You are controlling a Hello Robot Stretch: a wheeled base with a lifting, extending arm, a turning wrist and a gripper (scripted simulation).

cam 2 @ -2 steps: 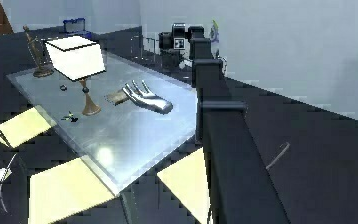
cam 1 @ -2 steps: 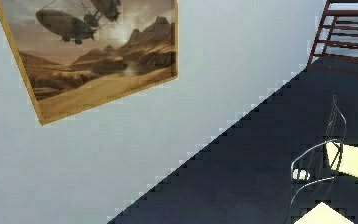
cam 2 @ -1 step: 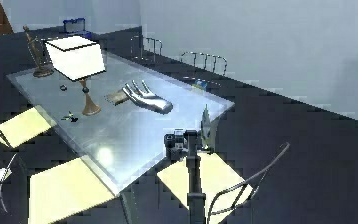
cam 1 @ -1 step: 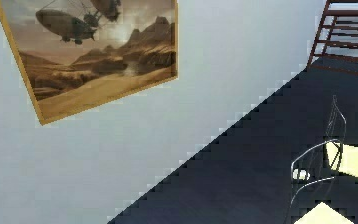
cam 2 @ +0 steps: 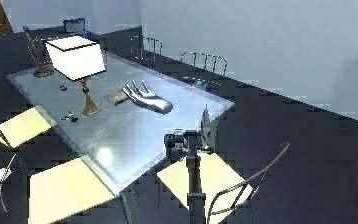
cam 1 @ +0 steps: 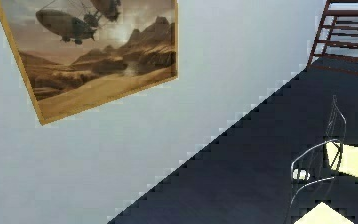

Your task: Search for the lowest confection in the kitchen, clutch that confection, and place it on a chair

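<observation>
Extends a dark square arm (cam 2: 195, 190) from six o'clock straight toward twelve in the arm side view. Carries the gripper (cam 2: 175, 146) at its far end, set toward nine o'clock; unclear whether holding anything.

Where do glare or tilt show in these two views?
Forward view: the gold-framed desert painting leans, only in the picture. Arm side view: the glass-topped table carries a pale sheen; the white cube on it is brightly lit.
</observation>
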